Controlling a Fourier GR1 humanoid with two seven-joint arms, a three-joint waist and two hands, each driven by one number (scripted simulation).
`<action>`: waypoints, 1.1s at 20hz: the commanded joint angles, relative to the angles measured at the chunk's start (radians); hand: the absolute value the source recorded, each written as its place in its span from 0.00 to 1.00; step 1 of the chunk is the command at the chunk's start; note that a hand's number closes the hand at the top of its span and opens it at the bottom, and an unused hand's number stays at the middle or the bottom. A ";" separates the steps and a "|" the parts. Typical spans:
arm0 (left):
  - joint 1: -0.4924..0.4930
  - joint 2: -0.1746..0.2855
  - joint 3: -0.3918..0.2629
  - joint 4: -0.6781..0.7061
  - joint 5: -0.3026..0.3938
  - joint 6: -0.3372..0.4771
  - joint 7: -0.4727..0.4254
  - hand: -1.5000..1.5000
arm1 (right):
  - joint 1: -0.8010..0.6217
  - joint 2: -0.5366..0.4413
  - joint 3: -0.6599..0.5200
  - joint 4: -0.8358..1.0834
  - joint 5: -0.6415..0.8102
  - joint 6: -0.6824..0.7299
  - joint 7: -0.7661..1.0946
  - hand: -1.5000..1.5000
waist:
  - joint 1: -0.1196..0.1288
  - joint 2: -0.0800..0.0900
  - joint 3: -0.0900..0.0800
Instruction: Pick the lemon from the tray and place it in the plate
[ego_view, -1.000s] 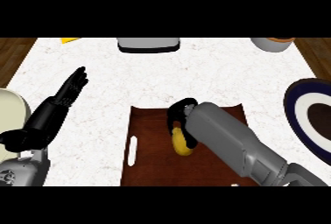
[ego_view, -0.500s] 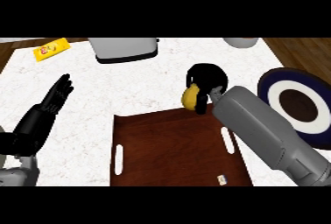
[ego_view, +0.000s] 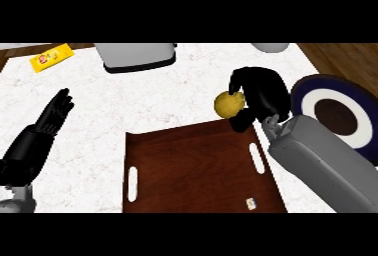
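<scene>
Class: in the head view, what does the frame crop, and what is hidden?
Head view: the right edge crops the round navy-rimmed plate; the lower edge crops the brown tray; the black right hand hides part of the yellow lemon.

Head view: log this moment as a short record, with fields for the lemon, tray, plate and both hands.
lemon: held in the right hand, beyond the far right corner of the tray, left of the plate
right hand: curled round the lemon
left hand: open, resting at the view's left
tray: brown, without the lemon
plate: at the view's right edge, lemon not yet in it
</scene>
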 joint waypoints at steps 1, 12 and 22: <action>0.004 0.012 0.014 -0.012 0.008 -0.008 -0.005 0.50 | 0.118 -0.117 -0.037 -0.220 0.047 -0.071 0.091 1.00 | -0.004 0.014 0.000; -0.013 0.003 -0.009 -0.054 0.019 -0.040 -0.019 0.50 | 0.553 -0.482 -0.284 -0.733 0.146 -0.159 0.262 1.00 | 0.083 0.057 0.001; -0.075 -0.024 -0.059 -0.066 0.010 -0.074 0.025 0.50 | 0.971 -0.403 -0.607 -0.666 0.068 -0.404 -0.065 1.00 | 0.164 0.074 0.001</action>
